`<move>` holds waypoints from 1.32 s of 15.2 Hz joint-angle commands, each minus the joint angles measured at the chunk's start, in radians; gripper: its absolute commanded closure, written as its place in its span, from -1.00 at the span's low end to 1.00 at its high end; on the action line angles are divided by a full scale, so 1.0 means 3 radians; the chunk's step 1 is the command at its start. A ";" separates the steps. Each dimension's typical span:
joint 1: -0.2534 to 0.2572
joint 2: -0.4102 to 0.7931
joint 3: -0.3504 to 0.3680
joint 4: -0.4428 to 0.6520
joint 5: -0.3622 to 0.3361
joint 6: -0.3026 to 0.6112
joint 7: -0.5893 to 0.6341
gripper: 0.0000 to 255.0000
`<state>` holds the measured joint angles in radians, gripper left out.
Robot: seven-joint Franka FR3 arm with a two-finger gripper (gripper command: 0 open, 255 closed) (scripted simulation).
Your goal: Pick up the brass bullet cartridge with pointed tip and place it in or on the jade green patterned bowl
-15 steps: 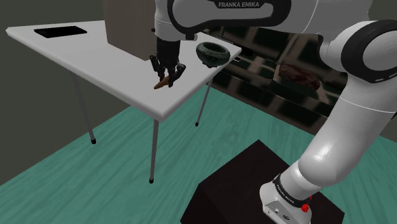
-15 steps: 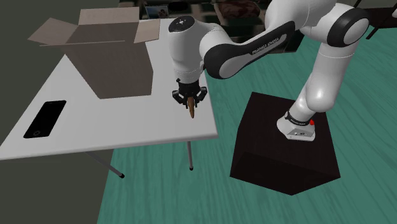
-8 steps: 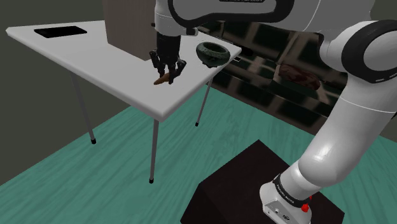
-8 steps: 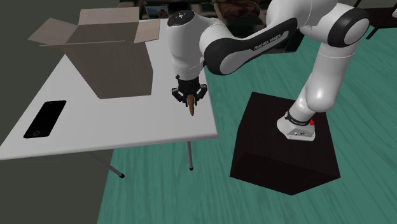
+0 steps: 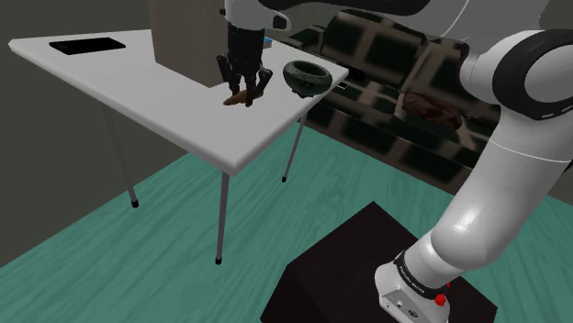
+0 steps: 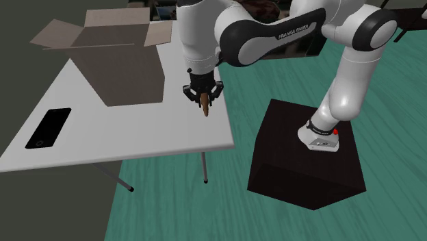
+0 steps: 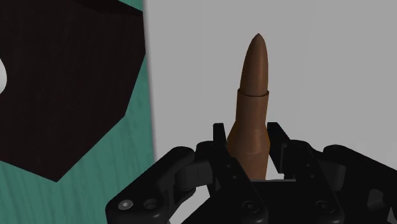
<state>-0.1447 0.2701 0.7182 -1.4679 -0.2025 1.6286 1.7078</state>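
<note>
Cartridge [image 7: 254, 108], brown, is clamped by its base between the jaws of the gripper [image 7: 250, 139], long axis pointing straight out beyond them, seemingly just above the table [image 5: 138, 83], bowl [image 5: 307, 76] lying off to one side

The cartridge [image 7: 254, 108] is smooth, dull brown with a soft sheen. The pincer [image 7: 249, 137] is matt black. The tabletop [image 5: 165, 92] is plain, matt pale grey. The bowl [image 5: 306, 76] is mottled dark green. The box [image 6: 130, 75] looks like matt brown cardboard. The floor [image 6: 205, 212] shows teal wood grain. The arm [image 5: 496, 183] is glossy white.
</note>
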 commanded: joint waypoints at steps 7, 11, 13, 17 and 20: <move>0.0100 0.0096 0.0009 0.0491 -0.0060 -0.0412 0.0009 1.00; 0.0178 0.0178 0.0009 0.0782 -0.0115 -0.0635 0.0020 1.00; 0.0227 0.0230 0.0008 0.0945 -0.0151 -0.0753 0.0026 1.00; 0.0354 0.0359 -0.0001 0.1318 -0.0242 -0.1011 0.0039 1.00; 0.0487 0.0487 -0.0015 0.1657 -0.0336 -0.1231 0.0045 1.00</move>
<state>-0.0098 0.4073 0.7145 -0.9990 -0.2962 1.2794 1.7202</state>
